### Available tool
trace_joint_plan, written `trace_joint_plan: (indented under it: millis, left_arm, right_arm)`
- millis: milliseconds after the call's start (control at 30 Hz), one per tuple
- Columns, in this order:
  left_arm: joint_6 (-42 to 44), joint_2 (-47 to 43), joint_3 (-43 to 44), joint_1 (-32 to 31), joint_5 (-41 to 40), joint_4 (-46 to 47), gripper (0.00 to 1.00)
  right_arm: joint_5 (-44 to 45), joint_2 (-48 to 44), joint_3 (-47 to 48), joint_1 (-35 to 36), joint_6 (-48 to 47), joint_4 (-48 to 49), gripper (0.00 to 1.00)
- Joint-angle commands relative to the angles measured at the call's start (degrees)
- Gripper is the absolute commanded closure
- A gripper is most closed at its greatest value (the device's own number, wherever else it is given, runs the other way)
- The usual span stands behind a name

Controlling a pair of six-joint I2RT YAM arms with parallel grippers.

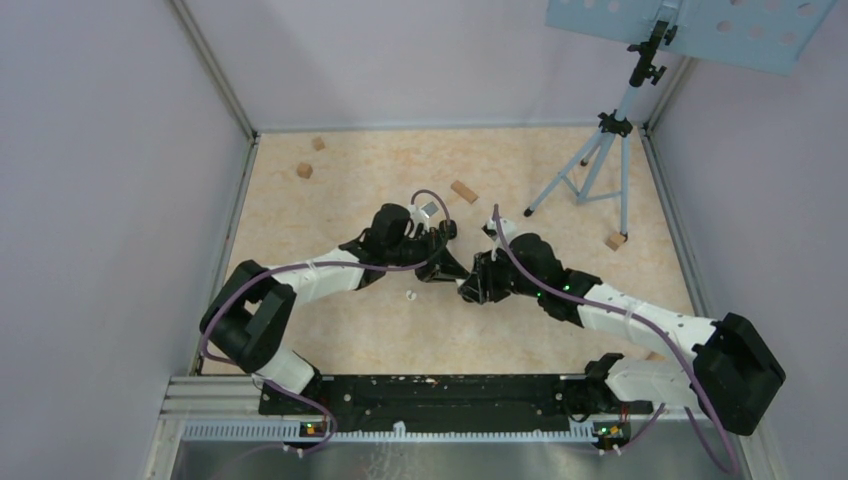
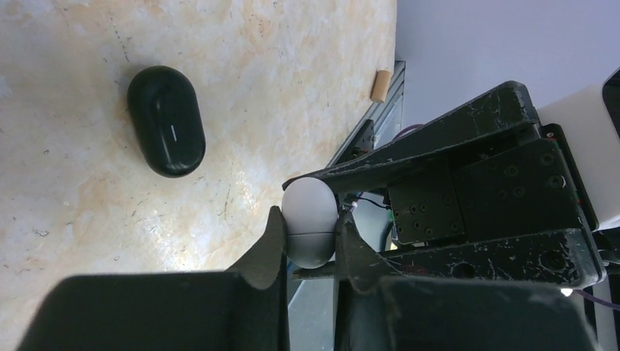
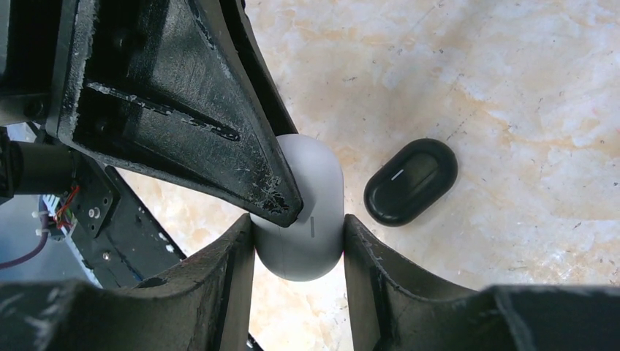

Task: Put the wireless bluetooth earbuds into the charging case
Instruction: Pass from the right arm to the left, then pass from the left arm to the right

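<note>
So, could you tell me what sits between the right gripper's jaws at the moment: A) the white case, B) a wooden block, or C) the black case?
A: the white case sits between the jaws of the right gripper, while the black case lies apart on the table.

My left arm (image 1: 325,270) and right arm (image 1: 640,318) are white shells between blocky black joints, with a purple cable (image 1: 430,192) running along each. Green lights (image 1: 565,288) glow near my right wrist. My fingers (image 3: 219,289) are black tapered wedges, scuffed grey along the edges. Small screws (image 2: 418,212) stud the black plates.
</note>
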Motion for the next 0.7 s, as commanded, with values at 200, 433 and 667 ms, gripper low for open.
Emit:
trace_joint_plan:
  millis: [200, 433, 667]
  left_arm:
    - [4.73, -9.16, -2.30, 4.04, -4.91, -0.84, 1.00]
    - [3.44, -17.22, -5.71, 9.97, -1.52, 6.11, 1.00]
    - [-6.48, -16.84, -9.31, 10.69, 5.68, 28.03, 1.00]
  right_arm:
    - [3.00, -6.62, 4.27, 0.06, 3.50, -2.79, 0.27]
    - [3.09, -15.50, -3.24, -3.37, 19.81, 9.92, 0.23]
    - [3.78, -16.37, -14.66, -3.69, 36.57, 42.08, 0.28]
